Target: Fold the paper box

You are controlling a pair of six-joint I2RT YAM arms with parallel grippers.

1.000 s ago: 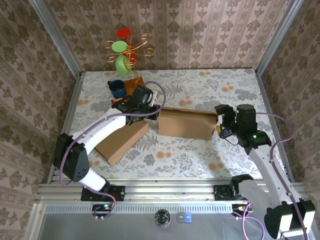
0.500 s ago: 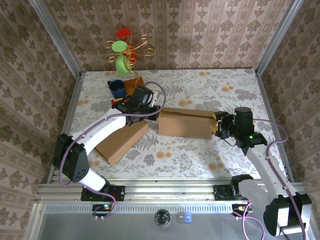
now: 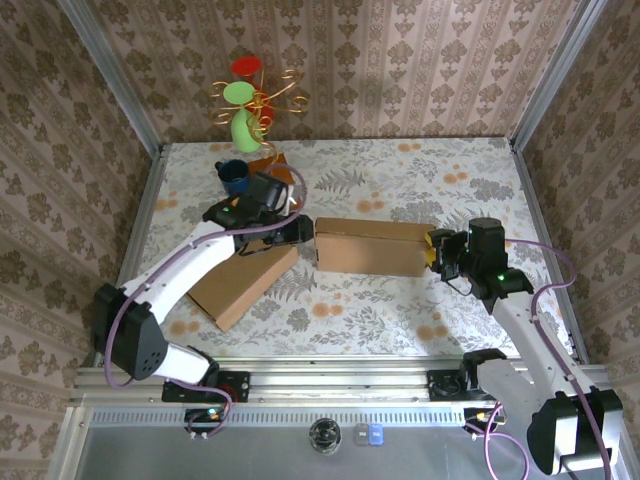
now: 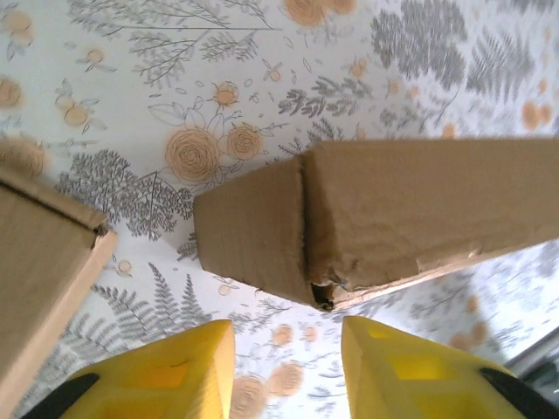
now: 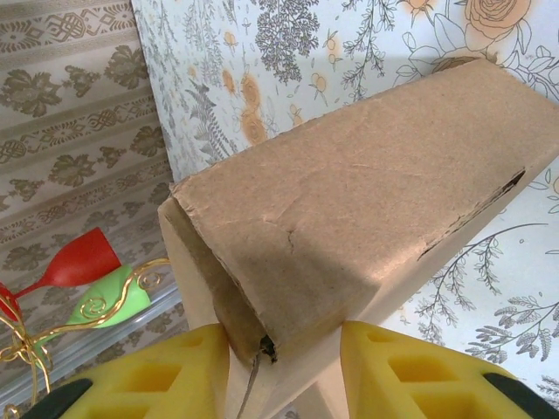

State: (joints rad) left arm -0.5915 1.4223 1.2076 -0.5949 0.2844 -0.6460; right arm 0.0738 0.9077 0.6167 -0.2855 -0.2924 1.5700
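Arms are bolted at the near edge of the floral-cloth table (image 3: 400,310). Nearest the bases, a second cardboard piece (image 3: 240,285) is laid on the left, angled. Just beyond it the paper box (image 3: 368,247) is set mid-table, lying on the cloth with its long side running left to right. The right gripper (image 5: 284,336) is placed at the box's right end. Cardboard is wedged between its yellow fingers (image 5: 188,367) and both are pressed against it, so that end is pinched. The left gripper (image 4: 286,336) is held just off the box's left end, fingers spread, nothing between them — the box end is seen beyond the tips, untouched. Farther back on the left a blue cup (image 3: 234,178) is seen. Behind it a gold wire stand (image 3: 262,100) carrying red and green glasses is set against the patterned wall.
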